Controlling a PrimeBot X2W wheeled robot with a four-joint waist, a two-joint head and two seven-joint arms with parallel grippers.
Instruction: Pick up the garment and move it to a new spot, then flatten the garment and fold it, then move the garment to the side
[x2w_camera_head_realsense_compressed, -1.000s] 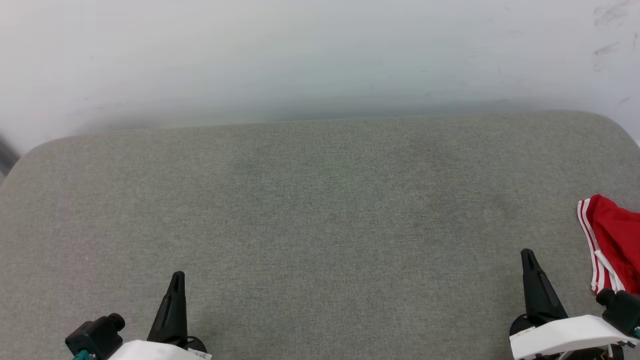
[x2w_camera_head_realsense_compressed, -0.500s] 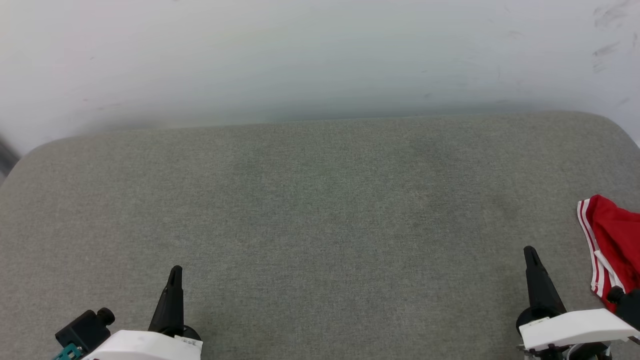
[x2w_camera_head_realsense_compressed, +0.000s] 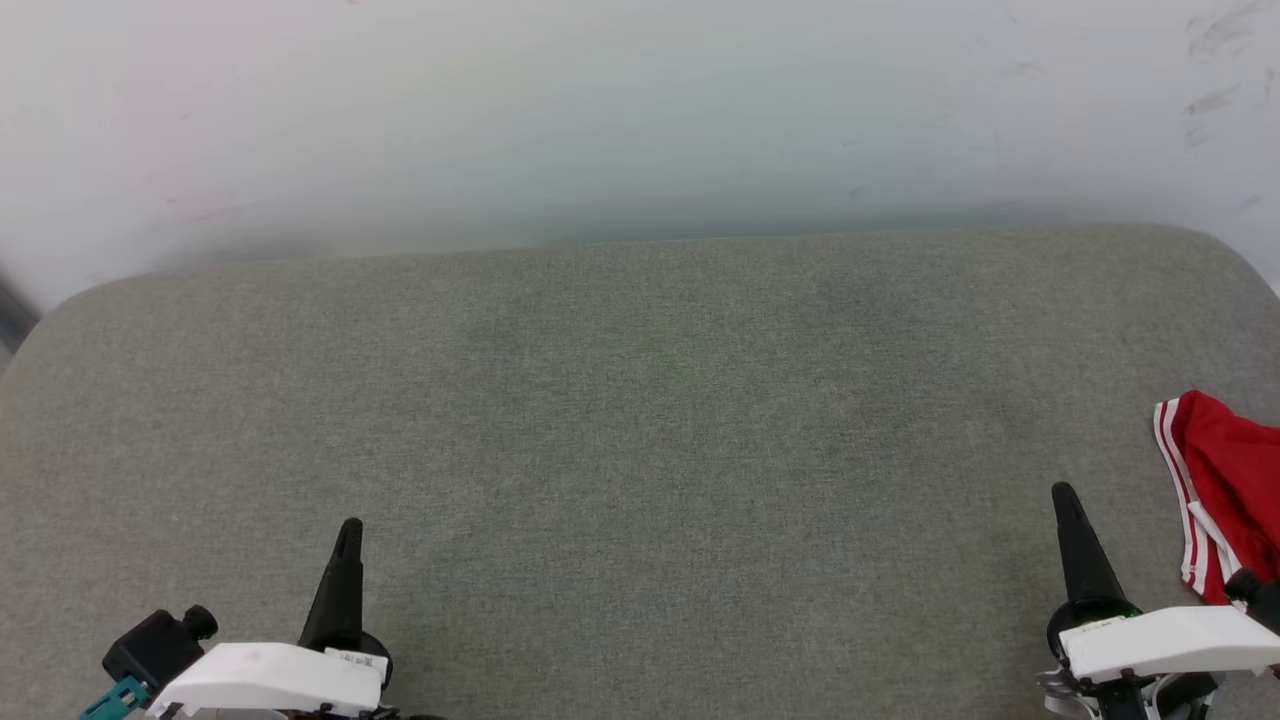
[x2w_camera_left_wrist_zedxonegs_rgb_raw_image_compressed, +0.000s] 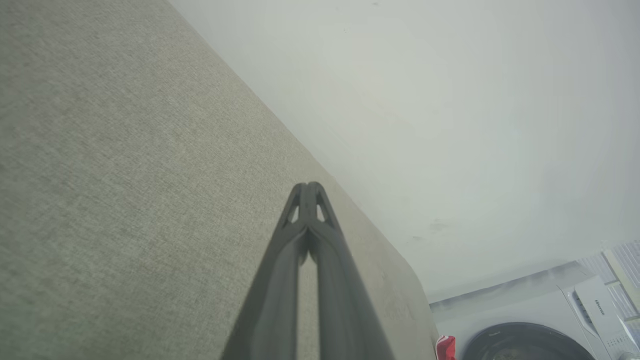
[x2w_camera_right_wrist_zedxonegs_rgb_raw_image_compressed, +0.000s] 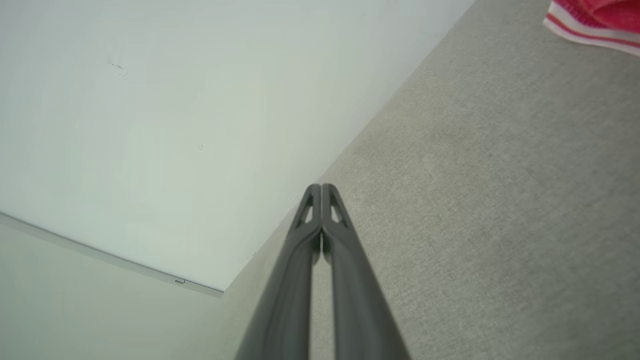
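Grey fabric surface (x2w_camera_head_realsense_compressed: 640, 420) below pale wall (x2w_camera_head_realsense_compressed: 640, 100), garment (x2w_camera_head_realsense_compressed: 1228, 470) at its right edge (left tool (x2w_camera_left_wrist_zedxonegs_rgb_raw_image_compressed: 308, 186), right tool (x2w_camera_right_wrist_zedxonegs_rgb_raw_image_compressed: 321, 186) clenched)

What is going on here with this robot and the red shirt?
A two-armed robot faces a grey padded surface. The garment, red with white stripes, lies bunched at the surface's right edge, and nothing touches it. It looks crumpled, not folded. The left gripper and the right gripper sit low near the robot, their fingers shut and empty. The right gripper is the nearer one to the garment.
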